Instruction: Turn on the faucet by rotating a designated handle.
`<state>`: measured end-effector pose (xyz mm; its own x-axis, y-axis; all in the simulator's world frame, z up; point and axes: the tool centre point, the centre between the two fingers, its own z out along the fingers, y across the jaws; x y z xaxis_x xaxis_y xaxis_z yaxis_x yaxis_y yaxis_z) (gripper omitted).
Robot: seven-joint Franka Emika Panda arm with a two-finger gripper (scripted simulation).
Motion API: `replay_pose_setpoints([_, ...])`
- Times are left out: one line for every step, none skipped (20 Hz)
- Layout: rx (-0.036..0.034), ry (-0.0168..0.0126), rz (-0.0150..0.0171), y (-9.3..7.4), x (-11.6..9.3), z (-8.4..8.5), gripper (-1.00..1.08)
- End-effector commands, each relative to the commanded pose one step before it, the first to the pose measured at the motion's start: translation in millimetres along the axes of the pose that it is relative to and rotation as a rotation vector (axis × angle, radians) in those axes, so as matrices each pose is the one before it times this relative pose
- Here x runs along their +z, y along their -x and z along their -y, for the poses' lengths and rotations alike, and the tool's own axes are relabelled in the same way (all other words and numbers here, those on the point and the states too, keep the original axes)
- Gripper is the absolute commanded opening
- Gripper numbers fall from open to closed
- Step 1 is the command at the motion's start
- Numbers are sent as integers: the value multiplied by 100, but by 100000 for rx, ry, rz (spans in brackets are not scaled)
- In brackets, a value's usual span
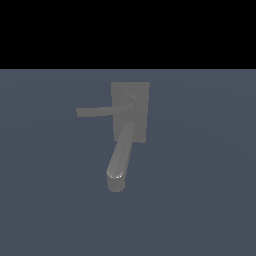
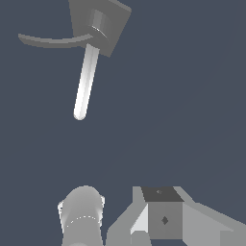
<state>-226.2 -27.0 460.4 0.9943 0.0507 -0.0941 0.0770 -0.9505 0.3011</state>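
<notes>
The faucet (image 1: 139, 95) is a matte grey fixture with a rectangular plate on the dark blue-grey ground. Its handle (image 1: 97, 111) is a thin flat bar reaching from a round pivot on the plate toward the exterior view's left. The thick rounded spout (image 1: 120, 155) slants down from the plate and ends in a glossy tip. In the wrist view the handle (image 2: 53, 41) and the pale spout (image 2: 85, 81) branch from the plate (image 2: 117, 21), far from the camera. Gripper finger parts show only in the wrist view.
A rounded grey cylinder (image 2: 82, 216) and a blocky grey part (image 2: 166, 216), both apparently of the arm, fill the near edge of the wrist view. The exterior view shows no arm. Flat blue-grey ground (image 1: 200, 200) surrounds the faucet.
</notes>
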Motion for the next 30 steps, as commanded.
replay_pose_setpoints([-2543,6320,2652,-550,923,-701,-100])
replay_pose_setpoints([-1097,2598,1060,-234,370,-266,-100])
replay_pose_setpoints([-1130,2597,1047,-237,363,-257,-100])
replay_pose_setpoints([-1162,2594,1033,-241,355,-247,-100])
replay_pose_setpoints([-1194,2589,1018,-244,348,-239,-100])
replay_pose_setpoints([-1224,2586,1002,-248,340,-230,-100])
replay_pose_setpoints([-1255,2582,985,-252,332,-221,-100])
replay_pose_setpoints([-1285,2580,968,-257,324,-213,-100])
replay_pose_setpoints([-1313,2575,949,-261,316,-205,-100])
replay_pose_setpoints([-1342,2573,931,-266,307,-197,-100])
replay_pose_setpoints([-1369,2569,911,-271,298,-190,-100])
replay_pose_setpoints([-1396,2566,891,-276,289,-183,-100])
replay_pose_setpoints([-1422,2563,870,-281,280,-176,-100])
replay_pose_setpoints([-1447,2560,849,-286,270,-169,-100])
replay_pose_setpoints([-1472,2558,827,-292,260,-163,-100])
replay_pose_setpoints([-1496,2554,804,-298,251,-157,-100])
replay_pose_setpoints([-1519,2552,781,-304,241,-151,-100])
replay_pose_setpoints([-1541,2550,757,-310,231,-146,-100])
replay_pose_setpoints([-1563,2548,733,-316,221,-141,-100])
replay_pose_setpoints([-1583,2546,709,-322,210,-136,-100])
replay_pose_setpoints([-1603,2544,684,-329,200,-132,-100])
replay_pose_setpoints([-1623,2543,658,-335,189,-128,-100])
replay_pose_setpoints([-1640,2540,632,-342,179,-124,-100])
replay_pose_setpoints([-1658,2539,606,-349,168,-121,-100])
replay_pose_setpoints([-1674,2537,579,-355,157,-118,-100])
replay_pose_setpoints([-1690,2537,553,-363,146,-115,-100])
replay_pose_setpoints([-1705,2536,525,-370,135,-113,-100])
replay_pose_setpoints([-1718,2535,498,-377,124,-111,-100])
replay_pose_setpoints([-1731,2535,470,-384,113,-109,-100])
replay_pose_setpoints([-1743,2534,442,-391,102,-108,-100])
